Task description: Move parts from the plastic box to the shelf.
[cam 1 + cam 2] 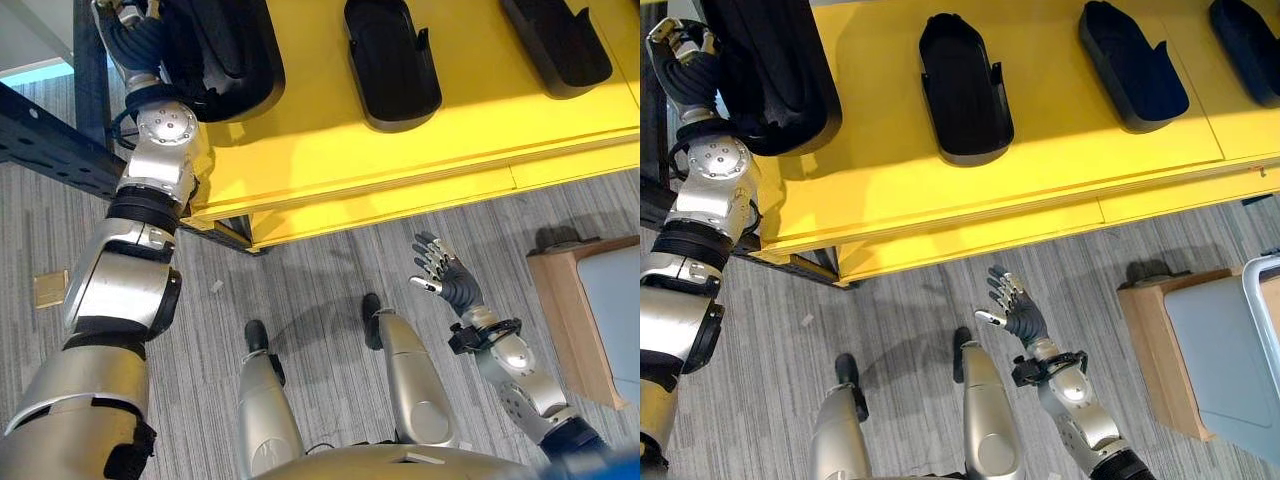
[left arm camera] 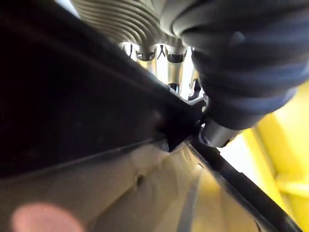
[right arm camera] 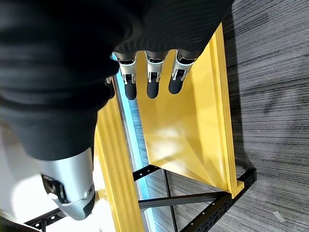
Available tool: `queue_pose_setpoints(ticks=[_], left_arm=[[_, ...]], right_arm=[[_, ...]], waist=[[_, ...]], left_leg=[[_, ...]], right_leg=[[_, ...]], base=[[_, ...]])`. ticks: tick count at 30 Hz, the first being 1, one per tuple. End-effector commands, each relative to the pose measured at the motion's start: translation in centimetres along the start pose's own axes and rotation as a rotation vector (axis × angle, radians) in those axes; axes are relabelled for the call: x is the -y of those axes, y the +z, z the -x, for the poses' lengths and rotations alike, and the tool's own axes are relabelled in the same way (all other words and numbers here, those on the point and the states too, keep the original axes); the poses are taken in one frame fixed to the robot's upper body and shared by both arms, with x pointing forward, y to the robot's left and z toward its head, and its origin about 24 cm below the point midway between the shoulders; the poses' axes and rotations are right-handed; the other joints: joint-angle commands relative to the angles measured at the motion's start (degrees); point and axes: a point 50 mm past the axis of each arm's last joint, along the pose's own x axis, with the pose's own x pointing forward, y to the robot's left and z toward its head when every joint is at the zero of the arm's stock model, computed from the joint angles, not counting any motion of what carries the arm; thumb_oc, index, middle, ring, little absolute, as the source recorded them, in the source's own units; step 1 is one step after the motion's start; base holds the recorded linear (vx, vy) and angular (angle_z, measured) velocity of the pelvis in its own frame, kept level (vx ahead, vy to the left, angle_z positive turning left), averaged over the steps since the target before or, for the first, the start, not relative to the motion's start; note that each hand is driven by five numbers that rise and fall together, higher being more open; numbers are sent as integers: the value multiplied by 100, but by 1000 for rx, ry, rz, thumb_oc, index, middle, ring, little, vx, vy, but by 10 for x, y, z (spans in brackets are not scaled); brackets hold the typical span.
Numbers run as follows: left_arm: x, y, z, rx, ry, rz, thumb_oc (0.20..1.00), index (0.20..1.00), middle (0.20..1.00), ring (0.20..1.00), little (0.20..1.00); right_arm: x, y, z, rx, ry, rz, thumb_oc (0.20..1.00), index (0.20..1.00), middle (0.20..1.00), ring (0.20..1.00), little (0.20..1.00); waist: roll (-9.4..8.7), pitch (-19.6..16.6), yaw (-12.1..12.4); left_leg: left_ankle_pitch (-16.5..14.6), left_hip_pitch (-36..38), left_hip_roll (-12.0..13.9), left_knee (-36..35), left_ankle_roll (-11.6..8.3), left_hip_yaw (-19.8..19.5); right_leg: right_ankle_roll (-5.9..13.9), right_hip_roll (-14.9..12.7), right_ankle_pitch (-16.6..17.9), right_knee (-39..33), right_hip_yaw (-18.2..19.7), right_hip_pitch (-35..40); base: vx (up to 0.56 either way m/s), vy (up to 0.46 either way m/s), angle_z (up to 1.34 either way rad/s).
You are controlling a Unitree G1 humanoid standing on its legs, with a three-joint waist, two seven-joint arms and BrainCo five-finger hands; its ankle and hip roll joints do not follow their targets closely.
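A large black moulded part (image 1: 770, 70) is held just above the left end of the yellow shelf (image 1: 990, 200). My left hand (image 1: 685, 45) is at its outer edge. In the left wrist view the fingers (image 2: 164, 63) pass behind the part's rim (image 2: 120, 111) while the thumb (image 2: 215, 135) presses on its near side, pinching it. Further along the shelf lie other black parts (image 1: 962, 85) (image 1: 1130, 65) (image 1: 1250, 30). My right hand (image 1: 1015, 305) hangs over the floor in front of the shelf, fingers (image 3: 152, 82) straight, holding nothing.
A grey plastic box (image 1: 1225, 350) sits on a tan wooden stand (image 1: 1155, 350) at the right. A dark blue frame beam (image 1: 50, 140) runs left of the shelf. A small tan square (image 1: 50, 288) lies on the grey floor.
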Motion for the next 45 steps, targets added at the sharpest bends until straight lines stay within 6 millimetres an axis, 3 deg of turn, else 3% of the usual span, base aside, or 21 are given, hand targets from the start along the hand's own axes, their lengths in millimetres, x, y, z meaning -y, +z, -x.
queue_pose_setpoints(ticks=[1, 3, 11, 21, 27, 36, 45], left_arm=[[-18, 26, -21, 70, 54, 33, 200, 200, 200, 200, 200], [-20, 18, -23, 29, 50, 0, 200, 200, 200, 200, 200], [-28, 9, -30, -46, 42, -102, 200, 200, 200, 200, 200], [-43, -14, -25, -164, 93, -46, 200, 200, 200, 200, 200], [-56, -25, -24, -199, 96, -135, 200, 200, 200, 200, 200], [-66, -30, -25, -208, 82, -243, 200, 200, 200, 200, 200], [-67, -31, -24, -214, 97, -243, 200, 200, 200, 200, 200]], right_arm=[[3, 15, 5, 83, 9, -24, 1000, 1000, 1000, 1000, 1000], [4, 14, 7, 76, 13, -21, 1000, 1000, 1000, 1000, 1000], [8, 11, 13, 45, 13, -23, 1000, 1000, 1000, 1000, 1000], [10, 8, 16, 25, 13, -32, 1000, 1000, 1000, 1000, 1000], [13, 9, 18, 22, 10, -30, 1000, 1000, 1000, 1000, 1000], [17, 10, 22, 17, 12, -30, 1000, 1000, 1000, 1000, 1000], [16, 10, 22, 15, 21, -39, 1000, 1000, 1000, 1000, 1000]], waist=[[32, -394, -40], [46, -435, -47], [93, -550, -68], [115, -633, -43], [139, -676, -41], [140, -670, -36], [115, -639, -30]], left_leg=[[211, -343, 107, 279, 124, -18], [44, -325, 127, 336, 94, -28], [28, -528, 120, 409, 110, -31], [-12, -674, 120, 505, 129, -51], [-13, -775, 120, 540, 126, -64], [-23, -980, 136, 665, 145, -84], [-22, -1104, 129, 709, 155, -94]], right_leg=[[404, -159, 635, -371, 142, 188], [437, -153, 490, -298, 170, 184], [449, -136, 516, -270, 243, -60], [434, -132, 500, -184, 295, -227], [420, -114, 480, -132, 313, -332], [415, -115, 490, -35, 348, -526], [408, -119, 488, 6, 374, -640]], base=[[0, 0, 0], [41, 6, -1], [13, 3, -3], [0, 0, -1], [-1, -1, -1], [-1, 0, 0], [0, 0, 0]])
